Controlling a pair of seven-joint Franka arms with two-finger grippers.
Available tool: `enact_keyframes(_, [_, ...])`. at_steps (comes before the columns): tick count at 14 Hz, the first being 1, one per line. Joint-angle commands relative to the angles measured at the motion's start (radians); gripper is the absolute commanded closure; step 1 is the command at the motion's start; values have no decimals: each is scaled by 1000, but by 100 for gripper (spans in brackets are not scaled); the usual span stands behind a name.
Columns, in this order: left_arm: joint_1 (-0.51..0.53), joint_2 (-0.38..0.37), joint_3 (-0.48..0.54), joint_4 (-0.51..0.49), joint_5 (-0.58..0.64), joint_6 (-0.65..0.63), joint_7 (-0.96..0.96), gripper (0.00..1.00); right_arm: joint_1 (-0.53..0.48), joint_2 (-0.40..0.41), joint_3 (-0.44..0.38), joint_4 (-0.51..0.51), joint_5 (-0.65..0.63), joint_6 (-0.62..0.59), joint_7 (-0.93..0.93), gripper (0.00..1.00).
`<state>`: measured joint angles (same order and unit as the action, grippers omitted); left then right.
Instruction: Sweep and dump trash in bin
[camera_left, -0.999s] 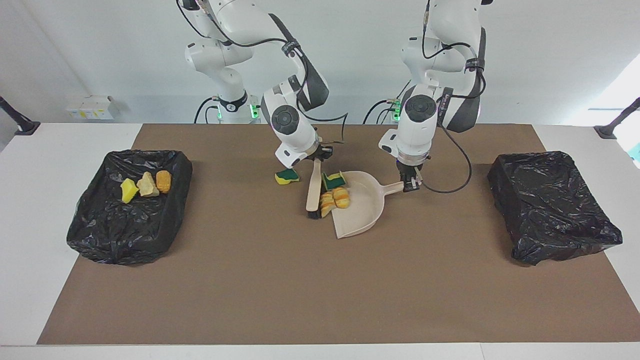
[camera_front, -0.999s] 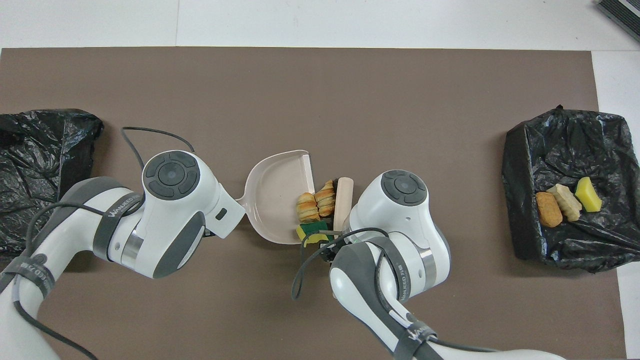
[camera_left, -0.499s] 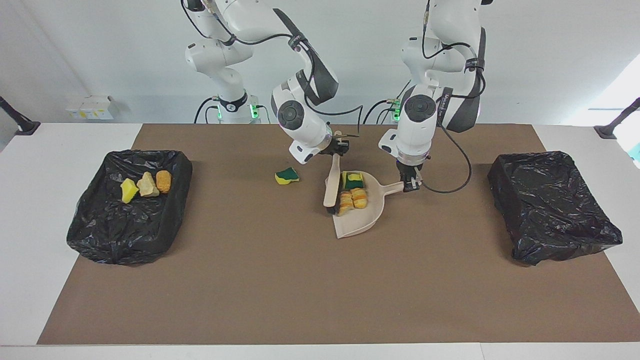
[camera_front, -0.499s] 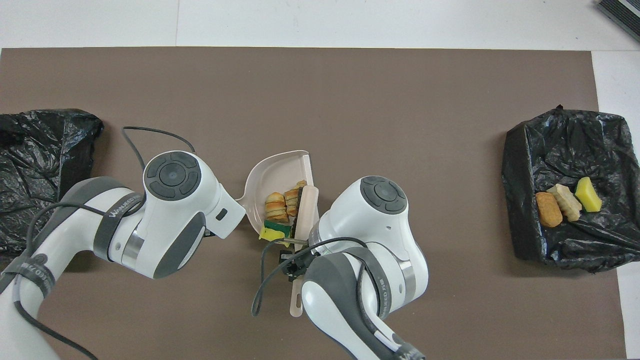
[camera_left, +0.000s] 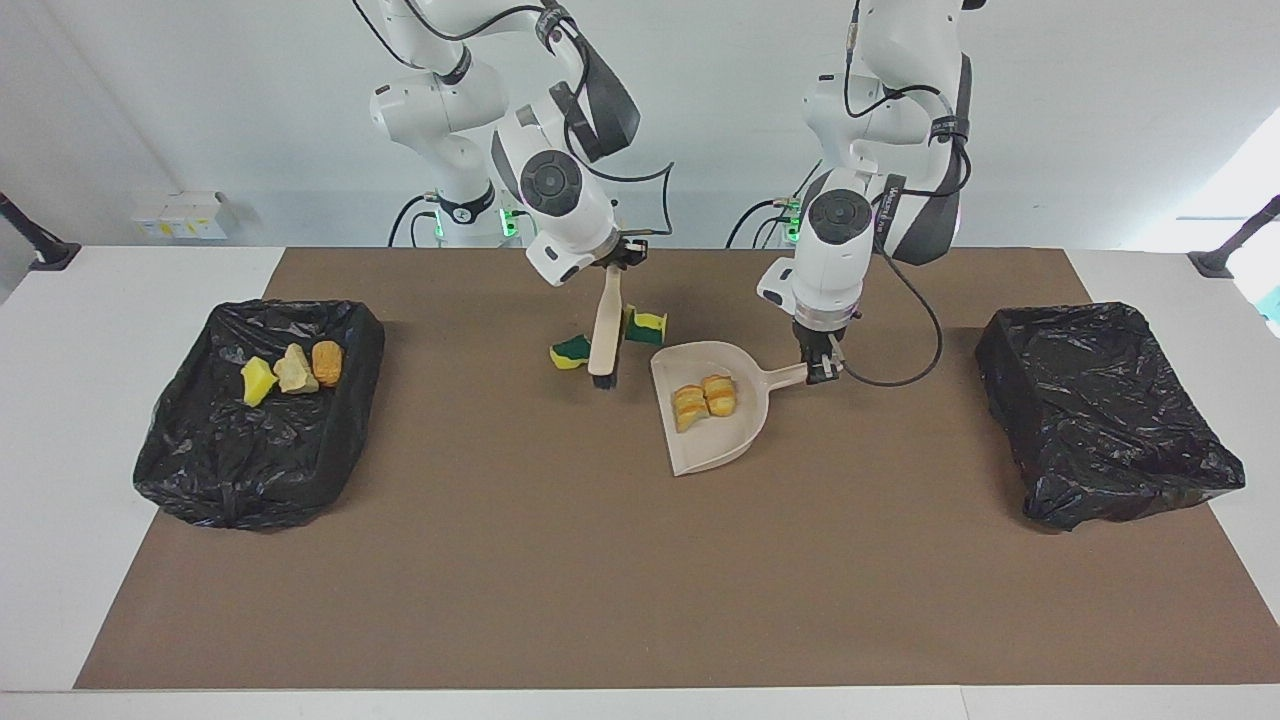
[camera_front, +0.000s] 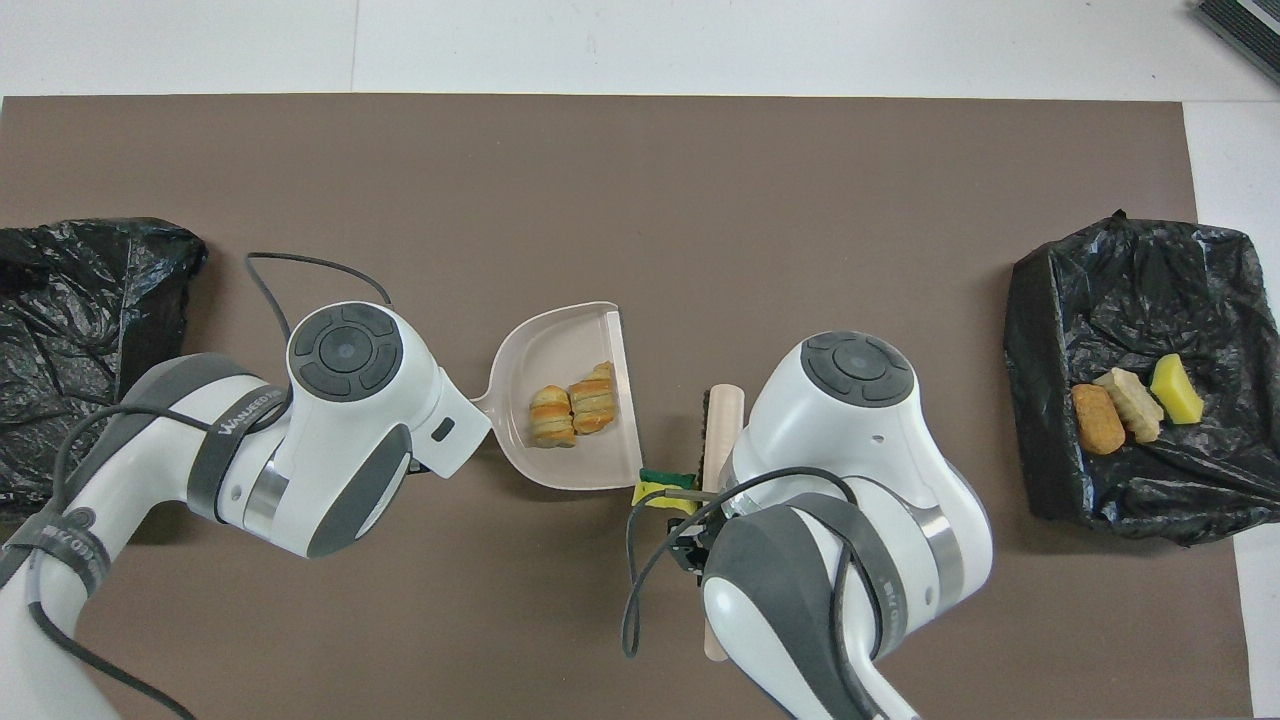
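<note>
My left gripper (camera_left: 822, 368) is shut on the handle of the beige dustpan (camera_left: 735, 435), which rests on the mat. Two orange-brown bread lumps (camera_left: 705, 398) lie in the pan (camera_front: 555, 345); they also show in the overhead view (camera_front: 573, 412). My right gripper (camera_left: 613, 262) is shut on the brush (camera_left: 605, 335), held nearly level with its bristles down, between two green-and-yellow sponge pieces on the mat. One sponge (camera_left: 572, 352) lies toward the right arm's end. The other (camera_left: 645, 325) lies by the pan's mouth corner (camera_front: 657, 485). The brush head (camera_front: 724, 415) shows beside the pan.
A black-lined bin (camera_left: 200, 470) at the right arm's end holds three scraps (camera_left: 293, 370), also seen from overhead (camera_front: 1125, 405). A second black-lined bin (camera_left: 1100, 400) stands at the left arm's end. My right arm hides one sponge in the overhead view.
My right gripper pulled the brush out of the pan, up and toward the right arm's end. The sponge that was in the pan now lies on the mat outside it. The left arm held still.
</note>
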<state>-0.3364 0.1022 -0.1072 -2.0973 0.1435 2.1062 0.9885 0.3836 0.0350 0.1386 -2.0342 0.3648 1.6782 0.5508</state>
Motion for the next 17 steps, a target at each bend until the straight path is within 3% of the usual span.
enact_keyframes(1, [-13,-26,9,-29,24,-3,16,100,-52,-67,9,-108,-53,1,24,100])
enact_keyframes(6, [-12,-26,9,-29,24,-2,16,100,-231,-104,15,-216,-55,60,12,100])
enact_keyframes(11, [-7,-26,9,-29,24,6,15,100,-238,-138,16,-287,-55,136,-6,100])
enact_keyframes(15, [-7,-26,7,-29,24,6,15,100,-250,-121,15,-233,-57,111,-9,100])
enact_keyframes(17, [-7,-26,7,-29,24,6,15,100,-250,-121,15,-169,-93,31,-11,100])
